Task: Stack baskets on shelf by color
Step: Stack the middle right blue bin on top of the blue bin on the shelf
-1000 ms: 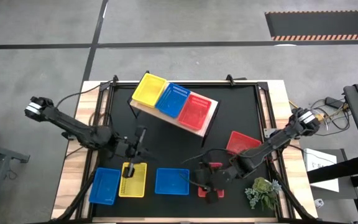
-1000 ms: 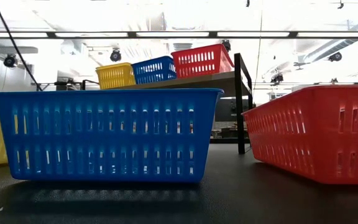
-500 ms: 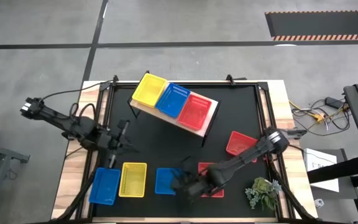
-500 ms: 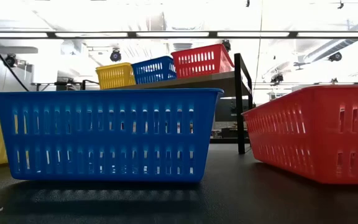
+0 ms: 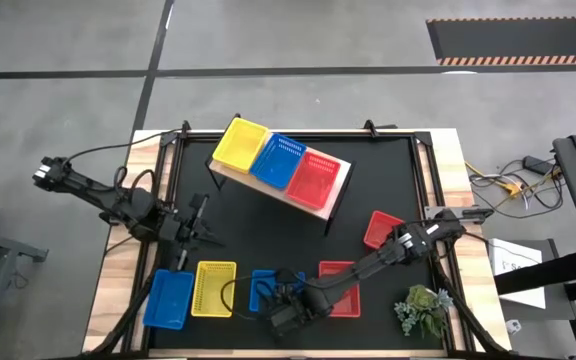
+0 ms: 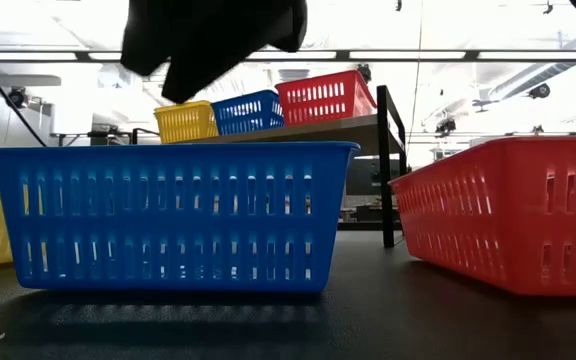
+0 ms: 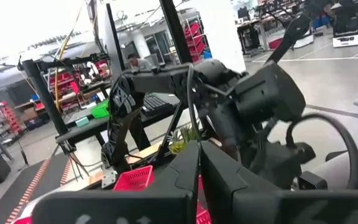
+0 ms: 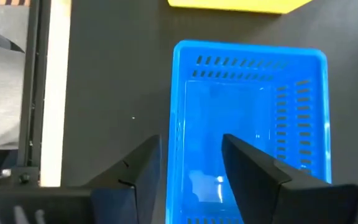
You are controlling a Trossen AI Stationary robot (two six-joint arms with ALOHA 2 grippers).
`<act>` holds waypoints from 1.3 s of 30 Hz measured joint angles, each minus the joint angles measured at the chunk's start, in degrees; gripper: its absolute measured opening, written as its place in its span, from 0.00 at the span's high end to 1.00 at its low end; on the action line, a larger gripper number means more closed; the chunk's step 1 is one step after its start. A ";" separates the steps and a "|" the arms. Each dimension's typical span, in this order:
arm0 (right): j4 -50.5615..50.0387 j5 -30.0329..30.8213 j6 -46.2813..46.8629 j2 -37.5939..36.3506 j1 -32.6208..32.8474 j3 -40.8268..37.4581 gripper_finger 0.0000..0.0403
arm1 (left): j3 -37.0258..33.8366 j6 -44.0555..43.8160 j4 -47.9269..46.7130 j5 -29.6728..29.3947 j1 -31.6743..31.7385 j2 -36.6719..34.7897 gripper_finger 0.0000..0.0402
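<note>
The wooden shelf (image 5: 333, 195) stands at the far middle of the table and carries a yellow (image 5: 240, 143), a blue (image 5: 280, 160) and a red basket (image 5: 315, 178) in a row. On the black table lie a blue (image 5: 168, 298), a yellow (image 5: 215, 288), another blue (image 5: 261, 287) and two red baskets (image 5: 346, 285) (image 5: 381, 229). My right gripper (image 8: 191, 140) hangs open over that middle blue basket (image 8: 253, 118), one finger outside its side wall and one over its inside, and shows above it in the low view (image 6: 208, 40). My left gripper (image 5: 198, 225) is shut and empty, above the table left of the shelf.
A green plant (image 5: 423, 308) lies on the black tabletop at the near right corner. Cables run along the table's right side. Bare black tabletop shows between the shelf and the near row of baskets.
My right gripper has swung from above the near red basket toward the table's left and near edge, sinking and tipping downward, and now hangs over the middle blue basket. My left gripper has drawn back from above the yellow basket toward the far left, then kept still. The baskets have stayed put.
</note>
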 joint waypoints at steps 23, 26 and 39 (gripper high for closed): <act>1.43 -3.25 -1.38 4.91 0.42 -0.47 0.74 | 0.00 0.14 -2.03 -0.02 0.07 -3.04 1.00; 1.16 -3.30 -2.18 4.91 0.42 -0.57 0.86 | -0.02 0.13 -2.08 -0.04 0.04 -2.93 1.00; -4.17 -4.94 -17.06 -1.75 1.77 0.35 0.98 | -0.79 -0.08 -2.04 -0.07 0.04 -4.41 1.00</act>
